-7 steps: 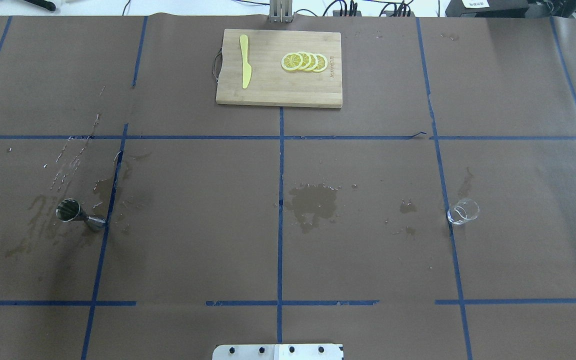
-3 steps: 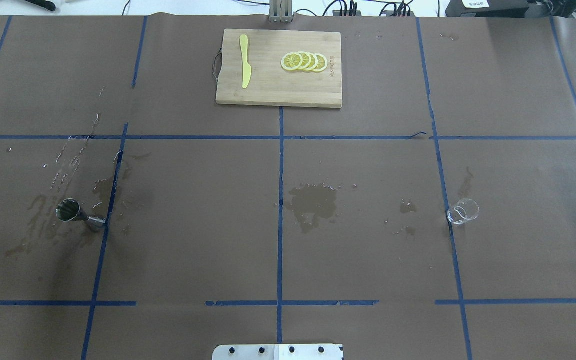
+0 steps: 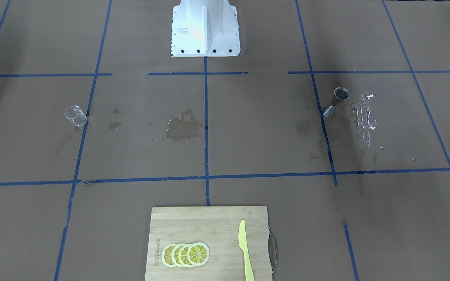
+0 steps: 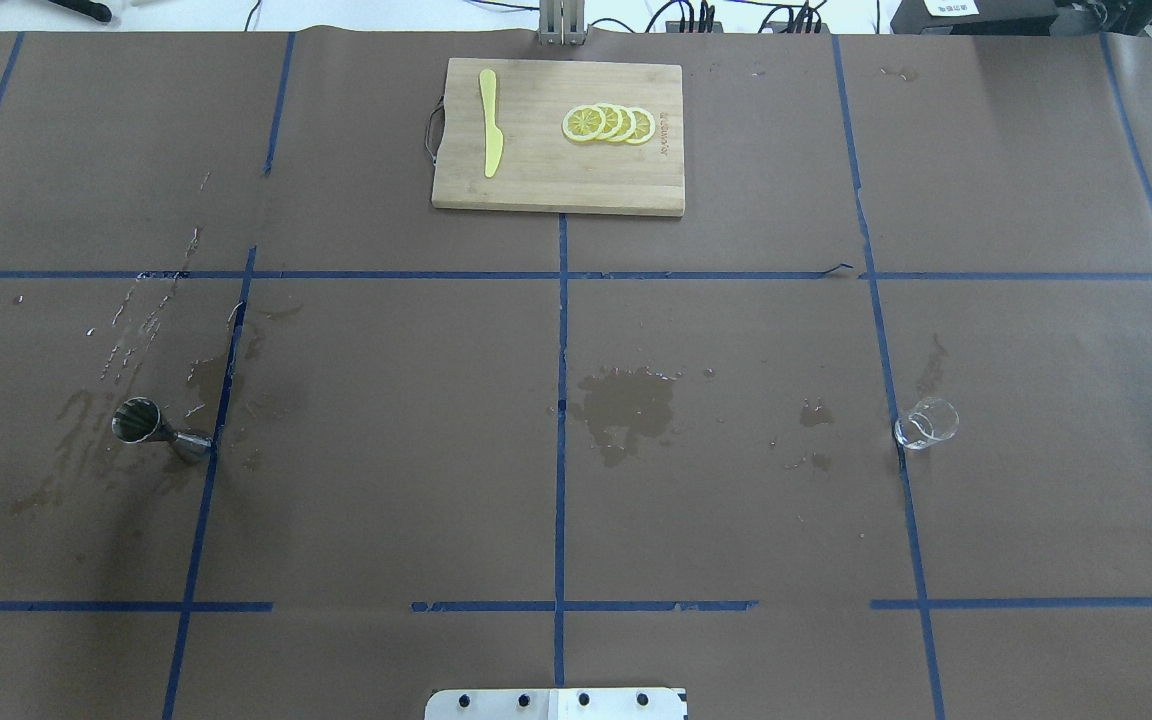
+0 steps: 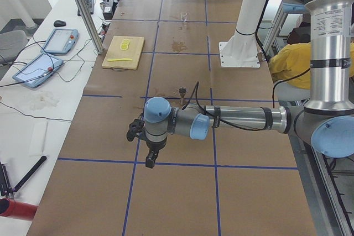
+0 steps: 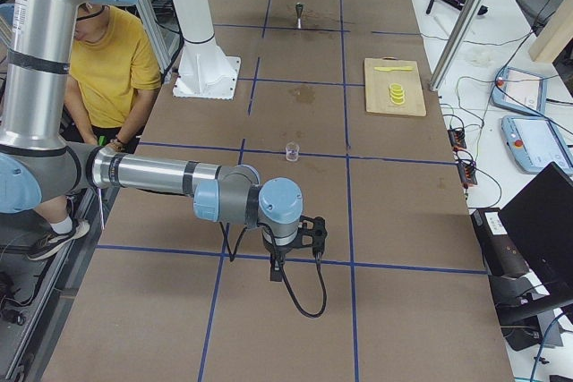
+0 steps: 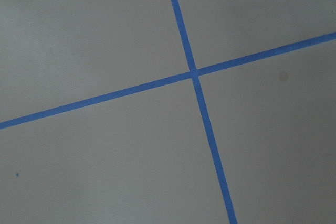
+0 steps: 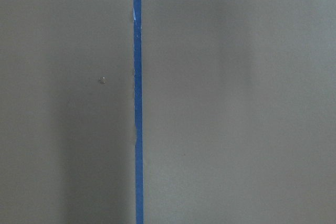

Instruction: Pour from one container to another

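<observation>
Brown table (image 4: 736,520), jigger (image 4: 156,430) and glass (image 4: 926,423) well apart across it.

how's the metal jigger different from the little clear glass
The jigger is opaque metal; the glass is clear. The jigger is a pinched double cone; the glass is a short, straight cup. The jigger stands on the robot's left amid droplets and dark stains; the glass stands on its right with fewer marks near it. Both stand upright at a blue tape line.
</observation>
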You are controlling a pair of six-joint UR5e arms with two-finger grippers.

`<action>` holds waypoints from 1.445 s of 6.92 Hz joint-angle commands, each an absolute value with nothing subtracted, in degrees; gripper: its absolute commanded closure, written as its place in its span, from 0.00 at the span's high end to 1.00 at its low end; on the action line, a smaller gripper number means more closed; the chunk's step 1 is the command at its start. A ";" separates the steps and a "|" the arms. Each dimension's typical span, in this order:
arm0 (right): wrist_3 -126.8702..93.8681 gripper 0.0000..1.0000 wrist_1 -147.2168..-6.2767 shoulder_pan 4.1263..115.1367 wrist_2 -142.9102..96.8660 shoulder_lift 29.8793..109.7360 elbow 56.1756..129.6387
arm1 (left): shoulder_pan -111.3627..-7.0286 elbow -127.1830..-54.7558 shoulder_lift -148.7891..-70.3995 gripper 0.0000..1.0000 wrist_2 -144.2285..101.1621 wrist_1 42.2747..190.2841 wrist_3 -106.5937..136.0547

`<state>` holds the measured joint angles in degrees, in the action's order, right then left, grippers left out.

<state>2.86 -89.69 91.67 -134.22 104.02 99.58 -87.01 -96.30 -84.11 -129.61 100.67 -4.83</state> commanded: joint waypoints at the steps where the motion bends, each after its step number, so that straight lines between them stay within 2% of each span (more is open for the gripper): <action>1: 2.90 1.00 -89.30 91.58 -133.51 104.15 99.66 | -87.01 -96.33 -84.20 1.00 -129.64 100.55 -4.83; 3: 2.11 1.00 -89.47 91.58 -132.98 104.06 102.12 | -86.92 -94.41 -84.20 1.00 -132.96 100.72 -4.83; 10: 2.81 1.00 -89.21 91.58 -133.77 104.06 103.71 | -86.75 -93.96 -85.52 1.00 -133.95 100.55 -4.83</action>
<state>2.72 -89.22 91.58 -133.66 104.06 103.50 -86.81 -94.02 -85.51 -133.94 100.56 -4.83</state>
